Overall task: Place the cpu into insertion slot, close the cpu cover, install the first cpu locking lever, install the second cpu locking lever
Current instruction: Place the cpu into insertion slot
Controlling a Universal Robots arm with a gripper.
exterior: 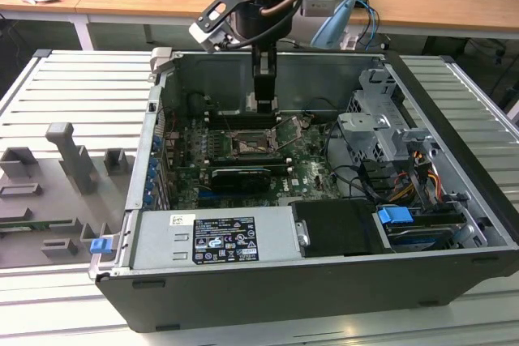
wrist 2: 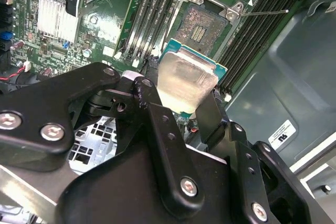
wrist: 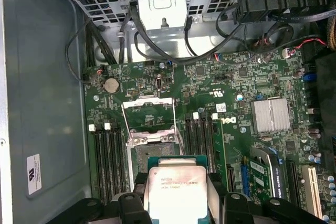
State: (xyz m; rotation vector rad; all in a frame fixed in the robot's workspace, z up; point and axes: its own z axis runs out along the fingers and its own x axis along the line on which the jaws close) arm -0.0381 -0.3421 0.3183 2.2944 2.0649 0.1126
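Note:
My gripper (exterior: 263,107) hangs inside the open computer case, shut on the cpu (wrist 2: 186,80), a flat square chip with a pale silver face. In both wrist views the black fingers (wrist 2: 143,88) press on two opposite edges of the chip (wrist: 176,190). The cpu is held a little above the green board, close beside the insertion slot (wrist 2: 202,27), whose dark centre lies bare (wrist: 140,156). The cpu cover (wrist: 149,109) is swung open, its metal frame lying away from the socket. A thin locking lever (wrist 2: 268,11) sticks out sideways past the socket's corner.
Long black memory slots (wrist: 107,161) flank the socket on both sides. A black card (exterior: 239,177), a silver power supply (exterior: 215,237) and a drive cage with cables (exterior: 381,127) fill the case. Grey fixtures (exterior: 69,160) stand on the table at the exterior view's left.

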